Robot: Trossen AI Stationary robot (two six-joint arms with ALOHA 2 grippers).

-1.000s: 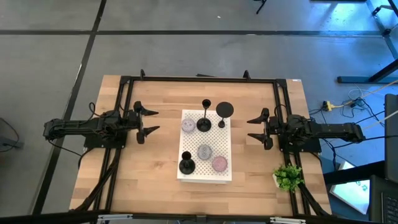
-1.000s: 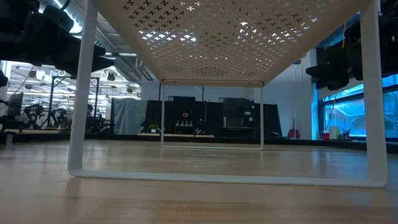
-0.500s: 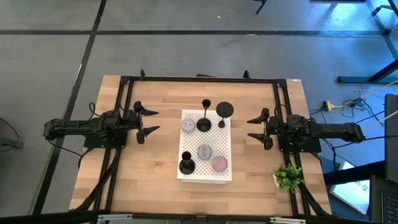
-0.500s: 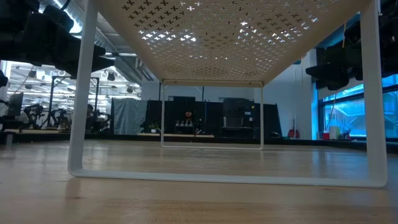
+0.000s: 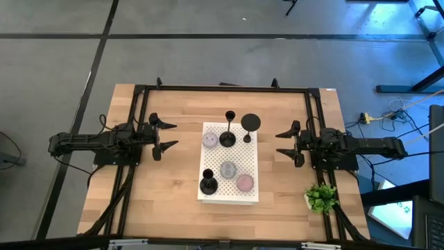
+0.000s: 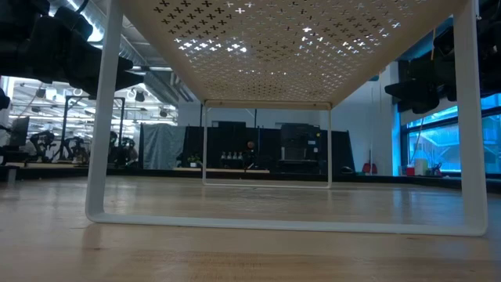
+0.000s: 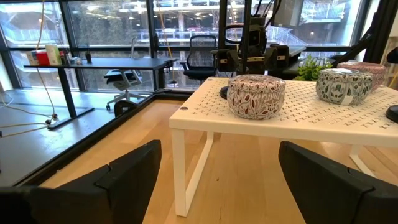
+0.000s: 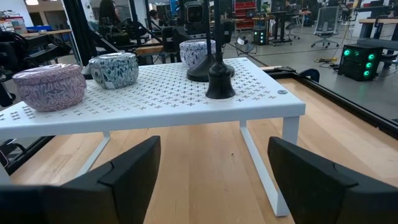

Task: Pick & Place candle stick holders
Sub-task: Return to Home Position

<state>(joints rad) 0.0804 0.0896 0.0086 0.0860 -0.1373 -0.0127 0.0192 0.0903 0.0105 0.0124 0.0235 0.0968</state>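
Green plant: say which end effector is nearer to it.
Right. The right end effector is on the same side of the white shelf as the plant; the left end effector is across the shelf.

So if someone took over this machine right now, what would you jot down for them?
Left gripper: open, empty, beside the white shelf on its left.
Right gripper: open, empty, on the shelf's right.
All three candle stick holders stand on the shelf, among three candle tins.
Done: placing looks finished. Left: seemingly nothing but parking the arms.
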